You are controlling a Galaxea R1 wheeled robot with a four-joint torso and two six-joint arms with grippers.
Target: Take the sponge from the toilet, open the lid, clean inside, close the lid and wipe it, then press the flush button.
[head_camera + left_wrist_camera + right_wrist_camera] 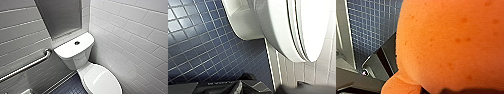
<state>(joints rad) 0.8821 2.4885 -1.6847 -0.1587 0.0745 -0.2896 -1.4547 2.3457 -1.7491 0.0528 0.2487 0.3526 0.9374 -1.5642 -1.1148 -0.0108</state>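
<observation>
Right gripper [461, 91] has the sponge [448, 42]. The orange foam bulges right up against the wrist with floor tiles far beyond the jaws, so I read them as closed onto it, squeezing soft material. That's the first worry. Foam gives, and if the pinch sits near one end, the sponge can creep out and drop to the dark floor [198, 45] below the jaws.

Left gripper [245, 86]: open or closed, I can't tell. Ahead of it sits the side of the bowl [278, 32], with mosaic floor underneath.

Over on the toilet [82, 62], the lid [102, 81] is down, smooth, domed and glossy. Second worry: there's little of an edge to catch. A contact that lands on the dome instead of under the rim would likely skid off, and a lid let go partway up would slam.

Third one is the tiled wall [135, 42], which stands tight against the far side of the tank and bowl. An arm swinging wide there could clip it and knock the sponge loose.

The flush button [77, 42] sits in the middle of the flat tank top, well away from both sets of jaws, so a stray press looks unlikely for now.
</observation>
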